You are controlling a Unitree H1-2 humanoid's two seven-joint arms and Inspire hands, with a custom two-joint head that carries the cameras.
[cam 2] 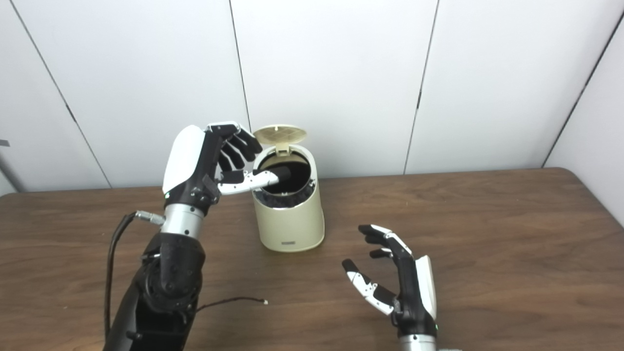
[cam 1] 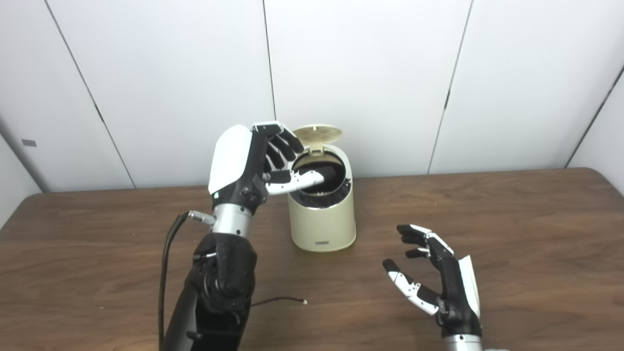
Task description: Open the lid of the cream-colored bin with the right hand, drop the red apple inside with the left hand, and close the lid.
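The cream-colored bin [cam 1: 322, 219] stands on the brown table near its back edge, its round lid [cam 1: 318, 133] tipped up at the rear. The dark inside of the bin shows; no red apple is visible anywhere. My left hand [cam 1: 253, 163] is raised beside the bin's left rim, fingers curled and empty, its thumb reaching over the opening. My right hand [cam 1: 436, 275] hovers low over the table to the right front of the bin, palm turned left, fingers apart, holding nothing.
A thin black cable end [cam 1: 280, 301] lies on the table [cam 1: 512, 229] beside my left forearm. White wall panels stand close behind the bin. The table's right corner [cam 1: 592, 170] curves away at the far right.
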